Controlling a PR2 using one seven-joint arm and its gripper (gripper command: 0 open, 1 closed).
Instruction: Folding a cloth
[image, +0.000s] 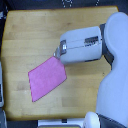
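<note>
The pink cloth (46, 78) lies flat on the wooden table (30, 35), a tilted four-sided piece in the lower middle of the exterior view. My gripper (56, 52) sits at the cloth's upper right corner, reaching in from the exterior view's right on a bulky white arm (82, 46). Its small metal tip touches or hovers just over that corner. The fingers are too small and blurred to show whether they stand open or shut, or hold the fabric.
The robot's large white body (114, 75) fills the exterior view's right side. Dark floor borders the table at the left edge (2, 60) and along the top. Bare wood lies left of and above the cloth.
</note>
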